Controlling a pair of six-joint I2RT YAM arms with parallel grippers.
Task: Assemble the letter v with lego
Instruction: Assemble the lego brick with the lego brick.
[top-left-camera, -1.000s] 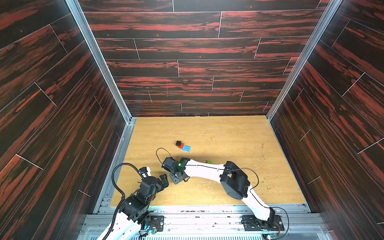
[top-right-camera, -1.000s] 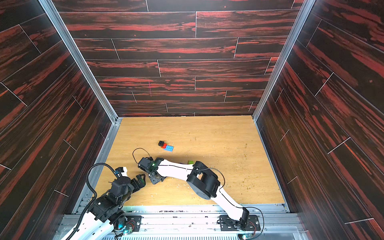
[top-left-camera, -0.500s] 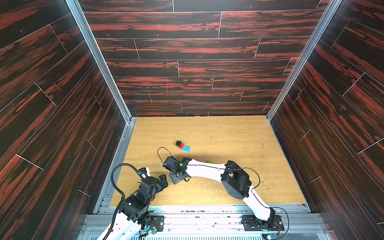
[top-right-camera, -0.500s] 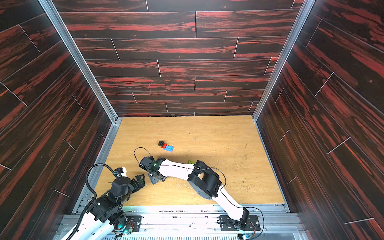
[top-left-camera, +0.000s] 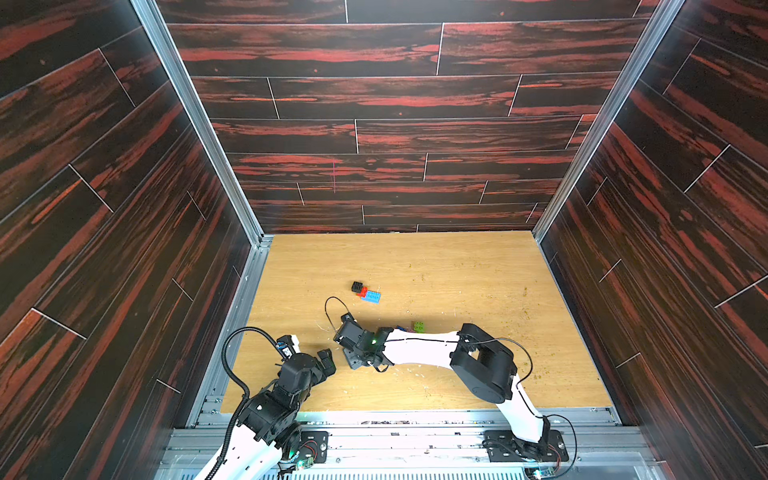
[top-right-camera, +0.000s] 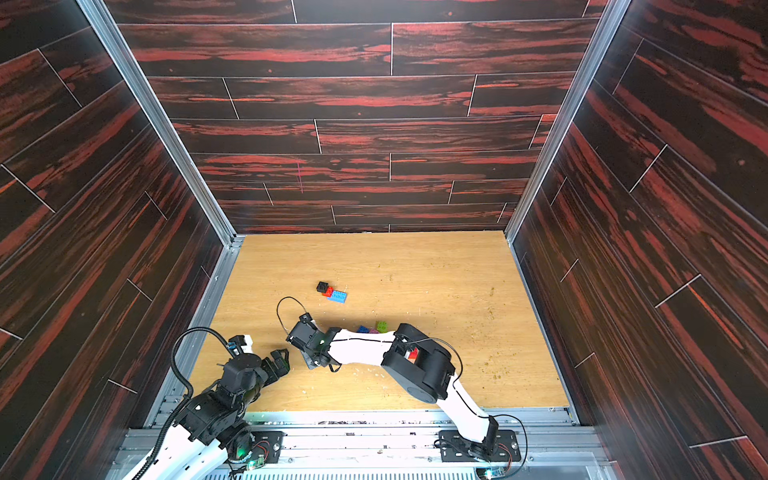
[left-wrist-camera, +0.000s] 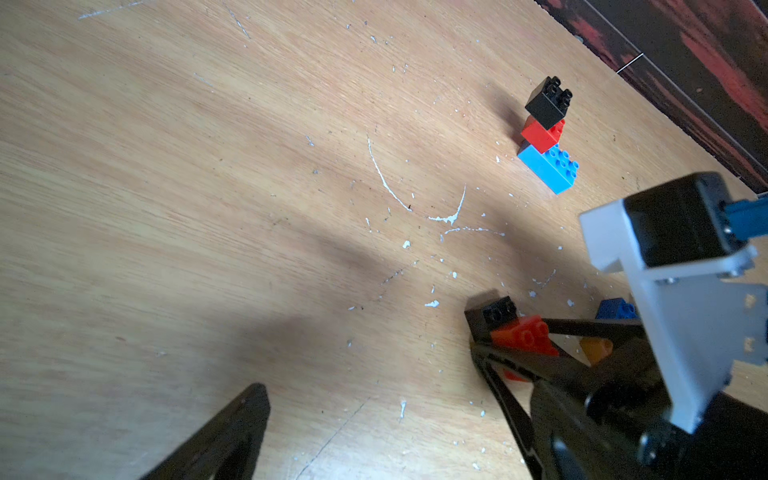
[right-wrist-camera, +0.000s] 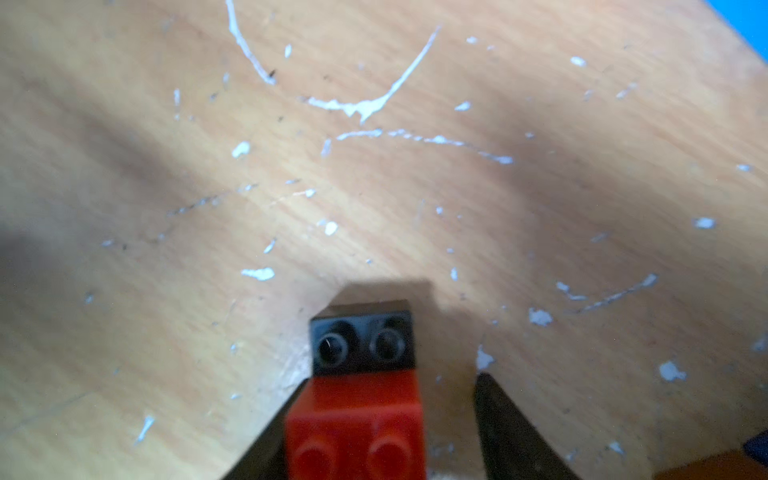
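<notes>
Red brick, black brick beyond it, lies lengthwise between the right gripper's part-open jaws; left gripper wide, empty.

Both top views sit high above the robot-side edge, side by side, looking down and forward over the whole bench and the back wall. Framing is near-identical, and far enough out that the black-red-blue brick stack looks tiny. Left wrist cam is low, looking obliquely across the bench at that same stack, with the black brick and red brick nearer. Right wrist cam is very close and blurry, almost straight down on that same pair; the white arc scratch shows in both wrist views.
</notes>
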